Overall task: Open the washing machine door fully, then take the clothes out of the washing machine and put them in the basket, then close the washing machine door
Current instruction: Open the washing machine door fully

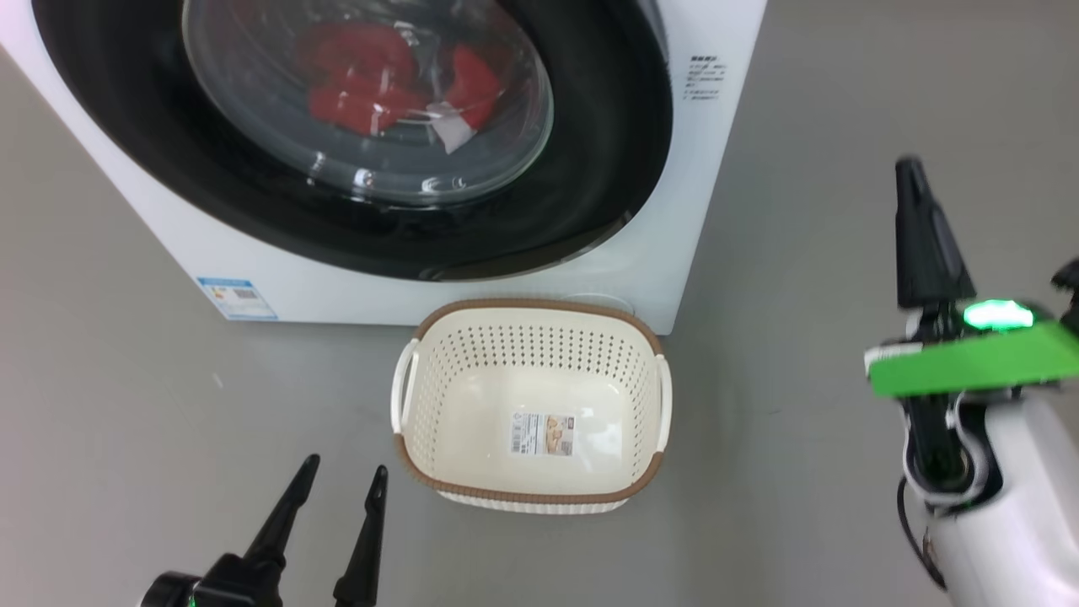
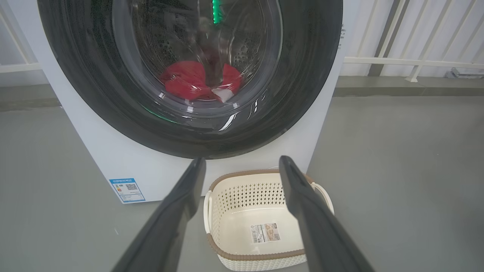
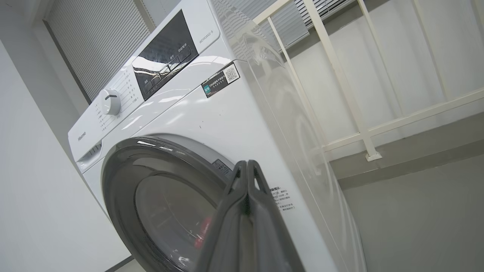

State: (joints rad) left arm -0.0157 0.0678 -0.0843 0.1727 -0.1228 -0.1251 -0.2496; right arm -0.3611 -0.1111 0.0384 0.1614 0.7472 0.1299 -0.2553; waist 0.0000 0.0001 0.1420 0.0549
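Lower centre, the basket [image 1: 539, 305] waits under the closed washing machine door [image 1: 590, 169] for clothes [image 1: 362, 80]; right gripper [image 1: 909, 169] pinched together, left gripper [image 1: 346, 465] spread.

**Everything placed around the washing machine**

The washing machine [image 1: 607, 282] stands on the floor [image 1: 801, 379]. The washing machine door [image 1: 590, 152] lies against its front, and the clothes [image 1: 362, 84] sit inside the machine, behind the door's glass. The basket [image 1: 531, 346] rests on the floor just before the machine, toward its right lower corner. The left gripper [image 1: 347, 464] is farther out from the machine's front than the basket, and to the left. The right gripper [image 1: 910, 169] is off the machine's right side, apart from it. A railing [image 2: 397, 60] runs behind the machine, to its right
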